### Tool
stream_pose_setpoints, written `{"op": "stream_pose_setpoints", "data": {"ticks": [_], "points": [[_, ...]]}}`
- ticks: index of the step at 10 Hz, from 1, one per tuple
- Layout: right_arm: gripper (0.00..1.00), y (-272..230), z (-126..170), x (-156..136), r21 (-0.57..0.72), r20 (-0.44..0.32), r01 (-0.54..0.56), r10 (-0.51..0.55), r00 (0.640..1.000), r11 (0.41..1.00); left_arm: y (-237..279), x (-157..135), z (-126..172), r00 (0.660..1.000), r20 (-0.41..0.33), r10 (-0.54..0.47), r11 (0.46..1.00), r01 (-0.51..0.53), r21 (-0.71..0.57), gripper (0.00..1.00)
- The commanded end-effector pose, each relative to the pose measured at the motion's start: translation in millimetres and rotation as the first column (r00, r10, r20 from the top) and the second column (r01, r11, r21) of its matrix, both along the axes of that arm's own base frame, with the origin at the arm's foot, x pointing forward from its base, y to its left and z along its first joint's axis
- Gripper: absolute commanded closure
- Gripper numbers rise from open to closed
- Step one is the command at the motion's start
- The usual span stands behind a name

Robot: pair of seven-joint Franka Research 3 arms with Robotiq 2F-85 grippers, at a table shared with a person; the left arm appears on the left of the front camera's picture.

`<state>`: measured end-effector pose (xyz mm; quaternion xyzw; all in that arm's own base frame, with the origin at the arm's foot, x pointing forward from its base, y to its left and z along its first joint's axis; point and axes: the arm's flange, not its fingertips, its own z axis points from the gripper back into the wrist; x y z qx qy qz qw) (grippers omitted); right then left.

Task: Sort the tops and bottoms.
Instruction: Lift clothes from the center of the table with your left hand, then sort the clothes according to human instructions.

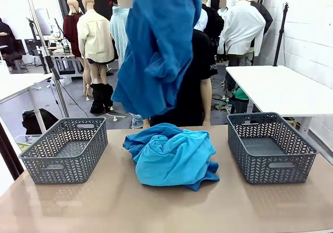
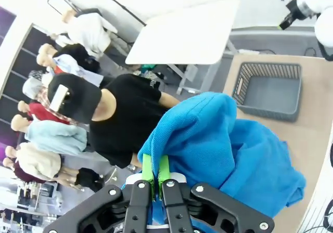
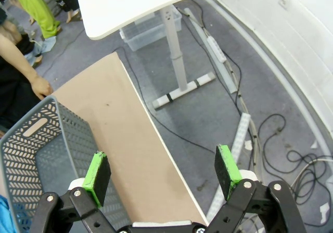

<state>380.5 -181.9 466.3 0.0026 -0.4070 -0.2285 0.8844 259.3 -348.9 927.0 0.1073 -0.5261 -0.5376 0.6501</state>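
Heap of blue tops on the desk; straight above the heap the left gripper, clamped shut, dangles a blue garment lengthwise; right gripper gapes empty, right of the heap

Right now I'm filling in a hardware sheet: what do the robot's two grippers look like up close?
The left gripper has black jointed links dotted with silver screw heads, ending in two slim bright green pads. The right gripper is the same build: black links, silver screws, rectangular green pads, with pale round fittings just behind them.
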Motion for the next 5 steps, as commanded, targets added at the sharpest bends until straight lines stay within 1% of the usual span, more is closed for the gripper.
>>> {"op": "stream_pose_setpoints", "data": {"ticks": [1, 2, 3, 4, 5], "points": [[0.0, -0.4, -0.9, -0.4, 0.009, -0.002, 0.0, 0.0, 1.0, 1.0, -11.7, -25.4, 18.3, 0.998, 0.037, 0.058, 0.998, -0.057, -0.017, 1.0], [0.0, -0.4, -0.9, -0.4, 0.009, -0.002, 0.0, 0.0, 1.0, 1.0, -7.8, -39.3, 23.3, 0.998, 0.03, 0.06, 0.998, -0.059, -0.034, 1.0], [0.0, -0.4, -0.9, -0.4, 0.009, -0.002, 0.0, 0.0, 1.0, 1.0, -3.3, -50.5, 17.1, 0.997, 0.035, 0.064, 0.998, -0.063, -0.013, 1.0], [0.0, -0.4, -0.9, -0.4, 0.009, -0.002, 0.0, 0.0, 1.0, 1.0, -8.8, -38.0, 17.0, 0.999, 0.028, 0.021, 1.0, -0.021, -0.02, 1.0], [0.0, -0.4, -0.9, -0.4, 0.009, -0.002, 0.0, 0.0, 1.0, 1.0, -8.8, -38.0, 17.0, 0.999, 0.028, 0.021, 1.0, -0.021, -0.02, 1.0]]}}
